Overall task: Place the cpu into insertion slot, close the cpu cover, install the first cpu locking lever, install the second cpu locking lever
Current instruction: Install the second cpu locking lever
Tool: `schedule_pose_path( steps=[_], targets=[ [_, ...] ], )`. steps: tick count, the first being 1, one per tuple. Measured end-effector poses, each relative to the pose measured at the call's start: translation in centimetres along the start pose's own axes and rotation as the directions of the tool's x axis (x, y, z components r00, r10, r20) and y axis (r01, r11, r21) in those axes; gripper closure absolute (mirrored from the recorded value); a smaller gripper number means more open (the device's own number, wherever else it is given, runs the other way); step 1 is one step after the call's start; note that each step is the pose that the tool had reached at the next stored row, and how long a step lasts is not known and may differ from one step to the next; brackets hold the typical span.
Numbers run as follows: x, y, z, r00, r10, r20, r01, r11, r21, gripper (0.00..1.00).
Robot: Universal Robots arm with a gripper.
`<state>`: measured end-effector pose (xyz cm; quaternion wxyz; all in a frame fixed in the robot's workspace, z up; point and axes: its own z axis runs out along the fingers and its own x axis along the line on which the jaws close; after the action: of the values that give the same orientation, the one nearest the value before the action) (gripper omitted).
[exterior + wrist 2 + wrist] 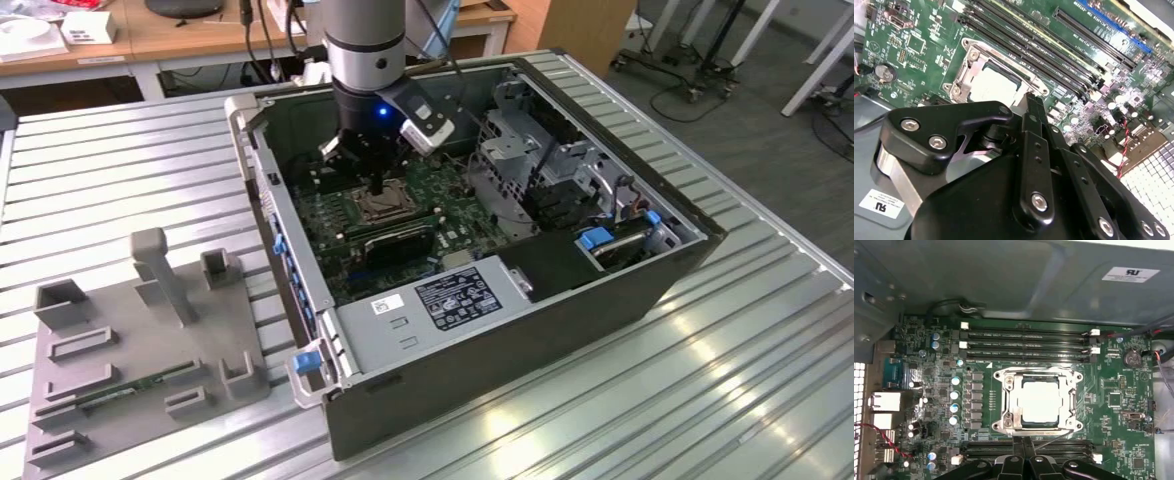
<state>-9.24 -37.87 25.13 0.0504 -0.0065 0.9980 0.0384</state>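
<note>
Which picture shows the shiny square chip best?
The first wrist view: the cpu faces the camera, whole, under its cover. The second wrist view shows it slanted, partly behind the gripper. The exterior view shows it small and far.

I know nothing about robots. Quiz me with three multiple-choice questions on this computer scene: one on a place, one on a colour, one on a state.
1. Where is the silver chip?
A. On the grey tray outside the case
B. Seated on the circuit board
C. Pinched in the hand

2. What colour is the circuit board?
A. Green
B. Red
C. White

3. How does the metal frame sit?
A. Standing upright
B. Taken off
C. Lying flat around the chip

Answers: 1 B, the first wrist view shows the chip on the board between the long slots. 2 A, green in every view. 3 C, the frame borders the chip, whose top shows through its window.
</note>
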Motion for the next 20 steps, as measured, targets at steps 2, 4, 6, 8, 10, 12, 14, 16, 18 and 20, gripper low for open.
schedule_pose_path(
  steps=[2,4,6,8,10,12,14,16,18,20],
  targets=[
    [-0.15,-0.21,0.06,1.0,0.001,-0.0016,-0.001,1.0,0.0,0.89],
    [-0.22,-0.49,0.24,1.0,0.002,-0.0022,-0.002,1.0,0.0001,0.89],
    [-0.25,-0.71,0.54,1.0,0.004,-0.0023,-0.004,1.0,0.0,0.89],
    [-0.21,-0.81,0.88,1.0,0.005,-0.0023,-0.005,1.0,0.0004,0.89],
    [-0.17,-0.84,1.25,1.0,0.007,-0.0021,-0.007,1.0,0.0006,0.89],
    [-0.17,-0.85,1.33,1.0,0.007,-0.0024,-0.007,1.0,0.0011,0.89],
    [-0.17,-0.85,1.34,1.0,0.007,-0.0025,-0.007,1.0,0.0012,0.89],
    [-0.18,-0.84,1.36,1.0,0.007,-0.004,-0.007,1.0,0.0011,0.89],
    [-0.16,-0.85,1.48,0.9998,0.009,-0.018,-0.008,1.0,0.0009,0.89],
    [-0.15,-0.86,1.56,0.9995,0.009,-0.0293,-0.009,1.0,0.0011,0.89]
  ],
)
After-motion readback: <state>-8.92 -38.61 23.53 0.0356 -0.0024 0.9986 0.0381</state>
